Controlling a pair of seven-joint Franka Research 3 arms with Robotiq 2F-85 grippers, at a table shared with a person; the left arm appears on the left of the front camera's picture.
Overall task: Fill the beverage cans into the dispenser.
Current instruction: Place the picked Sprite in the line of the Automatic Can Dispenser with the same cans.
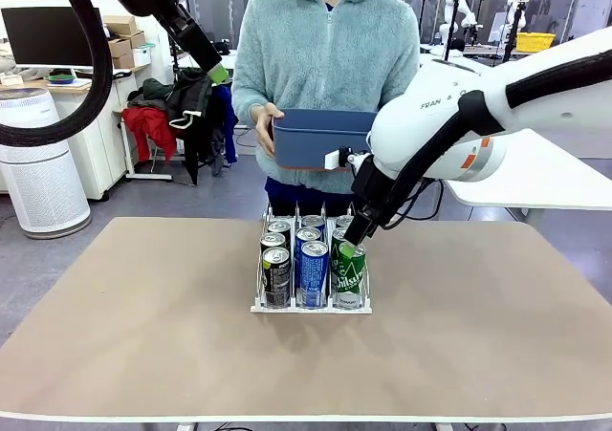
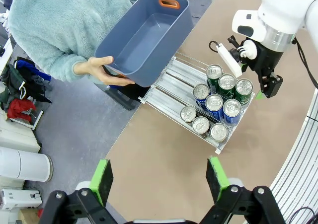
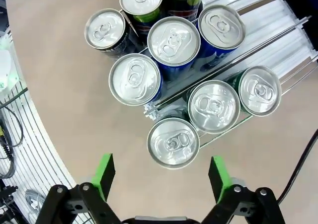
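The white wire dispenser [image 1: 287,308] stands mid-table with several beverage cans upright in its three lanes: black [image 1: 276,273] on the left, blue-and-white [image 1: 313,270] in the middle, green [image 1: 349,274] on the right. My right gripper [image 1: 356,237] hovers just above the front green can [image 3: 173,142], open, its green pads [image 3: 105,173] wide of the can's top and touching nothing. The left gripper [image 1: 214,67] is raised high at the back left and stands open [image 2: 159,179], looking down at the dispenser [image 2: 174,82] and its cans [image 2: 218,105].
A person at the far side holds a blue-grey plastic bin [image 1: 320,137] with both hands above the table's far edge; it is empty inside [image 2: 149,33]. Bare tabletop [image 1: 143,316] surrounds the dispenser on both sides and in front.
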